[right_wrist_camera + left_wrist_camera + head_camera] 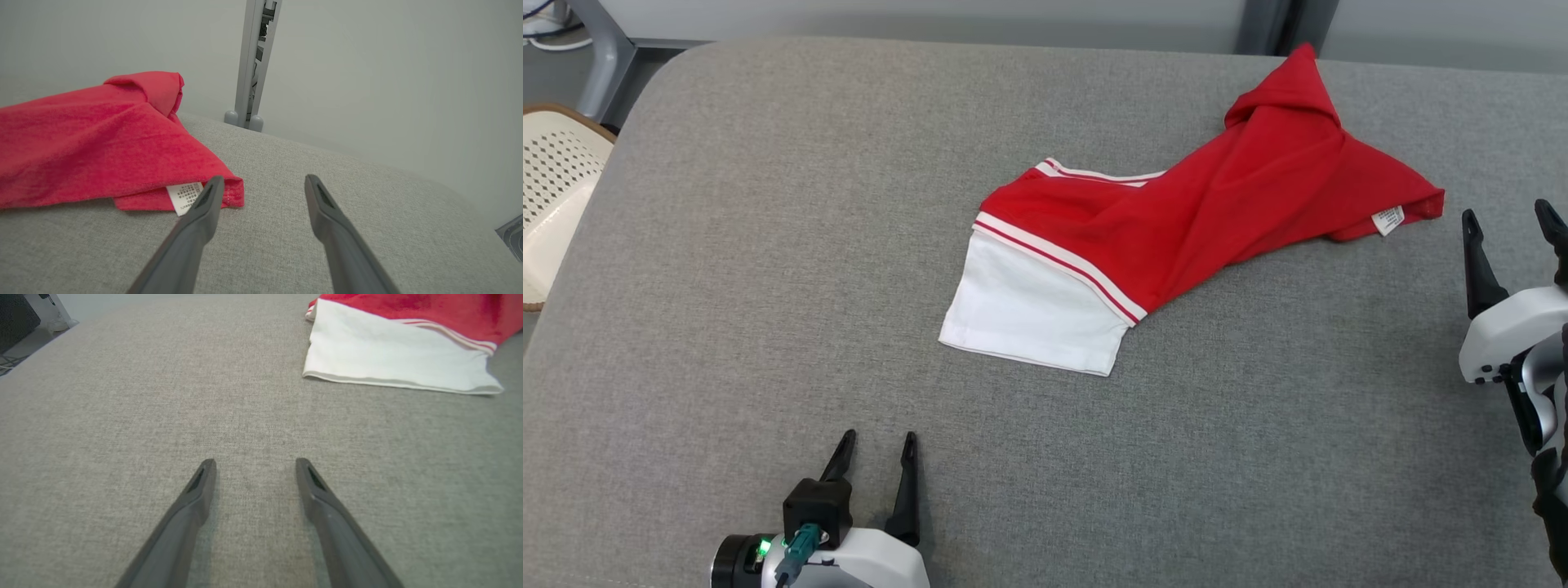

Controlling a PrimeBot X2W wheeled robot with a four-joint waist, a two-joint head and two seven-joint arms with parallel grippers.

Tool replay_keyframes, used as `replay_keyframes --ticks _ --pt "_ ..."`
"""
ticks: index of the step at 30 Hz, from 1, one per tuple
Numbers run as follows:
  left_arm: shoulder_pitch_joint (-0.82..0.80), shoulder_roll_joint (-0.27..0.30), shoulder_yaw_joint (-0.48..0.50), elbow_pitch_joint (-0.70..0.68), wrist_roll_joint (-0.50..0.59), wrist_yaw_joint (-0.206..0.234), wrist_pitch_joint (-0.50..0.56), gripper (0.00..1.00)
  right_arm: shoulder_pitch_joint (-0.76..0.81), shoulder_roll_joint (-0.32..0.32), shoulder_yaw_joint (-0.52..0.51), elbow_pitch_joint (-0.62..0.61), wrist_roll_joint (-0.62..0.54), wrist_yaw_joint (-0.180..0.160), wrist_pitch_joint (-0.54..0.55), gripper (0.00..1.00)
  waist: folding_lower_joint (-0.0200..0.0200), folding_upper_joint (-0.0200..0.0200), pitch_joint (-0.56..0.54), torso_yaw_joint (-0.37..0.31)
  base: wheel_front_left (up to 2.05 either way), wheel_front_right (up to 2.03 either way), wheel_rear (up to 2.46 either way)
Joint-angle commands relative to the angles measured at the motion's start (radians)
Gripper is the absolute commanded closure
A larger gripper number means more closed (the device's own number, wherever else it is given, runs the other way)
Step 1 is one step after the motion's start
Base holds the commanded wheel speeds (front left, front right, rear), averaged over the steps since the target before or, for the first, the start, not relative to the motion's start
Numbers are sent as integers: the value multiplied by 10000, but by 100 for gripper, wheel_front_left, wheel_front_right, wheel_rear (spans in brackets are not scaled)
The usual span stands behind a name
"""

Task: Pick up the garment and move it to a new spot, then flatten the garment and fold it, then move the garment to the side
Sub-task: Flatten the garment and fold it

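Nearest you, your left claw (879,434) stands open over bare grey cushion (768,286); your right claw (1506,210) is open too, empty; the shirt (1217,212) lies mid-cushion, its tag (1388,220) corner beside that claw, long axis slanting from white hem near-left to red end far-right; a perforated basket (556,180) sits off the left edge, contents unclear.

white wrist shells (882,563) bear dark tapered fingers (905,490) and a teal plug (800,543) (green light (765,545) beside).
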State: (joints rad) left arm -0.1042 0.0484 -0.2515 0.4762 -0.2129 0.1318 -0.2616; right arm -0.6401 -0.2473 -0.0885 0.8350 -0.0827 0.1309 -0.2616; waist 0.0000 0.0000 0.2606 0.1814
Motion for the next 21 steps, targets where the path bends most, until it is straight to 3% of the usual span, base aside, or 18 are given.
replay_keyframes --ticks 1,21 --pt "-183 45 36 -37 65 -42 -44 0 8 -54 3 -64 -8 -3 -41 0 0 0 142 -46 0 0 0" --pt "-454 78 -99 -153 -59 58 16 0 -1326 -440 -357 1578 -871 -3 -40 0 0 0 1171 700 0 0 0"
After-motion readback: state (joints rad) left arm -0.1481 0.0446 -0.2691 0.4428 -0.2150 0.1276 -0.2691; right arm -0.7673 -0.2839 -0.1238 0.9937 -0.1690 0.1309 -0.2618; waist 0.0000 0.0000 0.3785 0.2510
